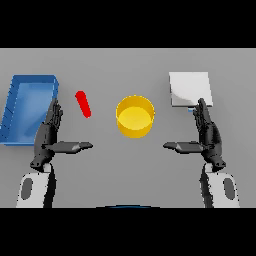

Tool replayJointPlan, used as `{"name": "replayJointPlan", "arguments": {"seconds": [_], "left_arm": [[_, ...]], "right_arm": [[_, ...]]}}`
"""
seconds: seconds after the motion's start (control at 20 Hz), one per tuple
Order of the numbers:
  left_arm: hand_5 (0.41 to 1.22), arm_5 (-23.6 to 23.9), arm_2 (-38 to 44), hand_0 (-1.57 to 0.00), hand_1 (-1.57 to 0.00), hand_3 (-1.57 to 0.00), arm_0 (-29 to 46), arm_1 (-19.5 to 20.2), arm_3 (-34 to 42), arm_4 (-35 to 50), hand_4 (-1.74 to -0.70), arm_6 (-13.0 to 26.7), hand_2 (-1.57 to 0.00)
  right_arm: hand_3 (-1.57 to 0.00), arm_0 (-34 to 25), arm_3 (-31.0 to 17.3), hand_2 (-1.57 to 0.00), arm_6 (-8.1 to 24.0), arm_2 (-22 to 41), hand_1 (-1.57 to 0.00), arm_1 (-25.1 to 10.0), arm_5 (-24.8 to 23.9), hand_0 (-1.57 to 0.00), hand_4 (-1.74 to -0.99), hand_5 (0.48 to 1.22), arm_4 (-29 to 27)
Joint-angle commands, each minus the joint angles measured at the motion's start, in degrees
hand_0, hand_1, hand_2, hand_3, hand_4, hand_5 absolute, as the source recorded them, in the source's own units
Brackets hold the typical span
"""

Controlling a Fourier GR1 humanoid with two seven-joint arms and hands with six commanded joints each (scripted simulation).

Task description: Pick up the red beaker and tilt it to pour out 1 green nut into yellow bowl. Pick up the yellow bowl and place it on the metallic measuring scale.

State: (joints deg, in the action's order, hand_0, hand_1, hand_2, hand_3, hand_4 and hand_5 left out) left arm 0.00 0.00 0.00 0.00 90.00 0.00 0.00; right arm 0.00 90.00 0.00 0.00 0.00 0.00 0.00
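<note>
Head view, items by size: grey worktop [130, 165]. Blue tray [27, 107], at the left edge. Metallic measuring scale [190, 89], toward the far right. Yellow bowl [135, 116], upright at mid-worktop, between tray and scale. Left hand [50, 136] and right hand [207, 136], near edge, fingers straight, thumbs pointing inward, holding nothing. Red beaker [83, 104], standing upright between tray and bowl, apart from both.
</note>
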Motion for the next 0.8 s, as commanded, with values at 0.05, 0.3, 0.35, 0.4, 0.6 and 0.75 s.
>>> {"name": "replayJointPlan", "arguments": {"seconds": [0.05,0.3,0.35,0.4,0.6,0.75], "left_arm": [[0.66,0.01,-0.04,0.0,0.0,0.0,0.14,0.0,0.1,0.03,-1.14,-0.07,0.0],[0.66,-0.33,-2.59,0.0,0.0,0.0,2.72,1.67,3.99,-3.14,-1.14,-1.08,0.0],[0.66,-0.6,-4.43,0.0,0.0,0.0,4.75,2.48,6.62,-5.28,-1.14,-2.1,0.0],[0.66,-0.82,-5.65,0.0,0.0,0.0,6.17,2.99,8.4,-6.61,-1.14,-1.29,0.0],[0.655,-2.0,-7.72,0.0,0.0,0.0,8.14,4.19,12.74,-7.83,-1.14,3.04,0.0],[0.649,-1.99,-7.29,0.0,0.0,0.0,5.29,4.04,9.82,-7.99,-1.14,5.37,0.0]], "right_arm": [[0.0,-0.13,-0.07,0.0,0.06,0.16,0.0,0.2,-0.19,0.0,-1.071,0.578,0.14],[0.0,0.69,2.2,0.0,-3.57,3.0,0.0,-1.75,-2.47,0.0,-1.071,0.578,7.07],[0.0,2.78,3.92,0.0,-6.13,5.39,0.0,-2.22,-3.56,0.0,-1.072,0.577,11.4],[0.0,3.89,4.89,0.0,-6.45,6.74,0.0,-2.57,-4.55,0.0,-1.066,0.576,14.44],[0.0,3.94,6.78,0.0,-4.74,7.65,0.0,-3.44,-3.91,0.0,-1.103,0.592,15.66],[0.0,3.71,6.78,0.0,-4.33,8.08,0.0,-2.98,-3.21,0.0,-1.147,0.614,15.2]]}}
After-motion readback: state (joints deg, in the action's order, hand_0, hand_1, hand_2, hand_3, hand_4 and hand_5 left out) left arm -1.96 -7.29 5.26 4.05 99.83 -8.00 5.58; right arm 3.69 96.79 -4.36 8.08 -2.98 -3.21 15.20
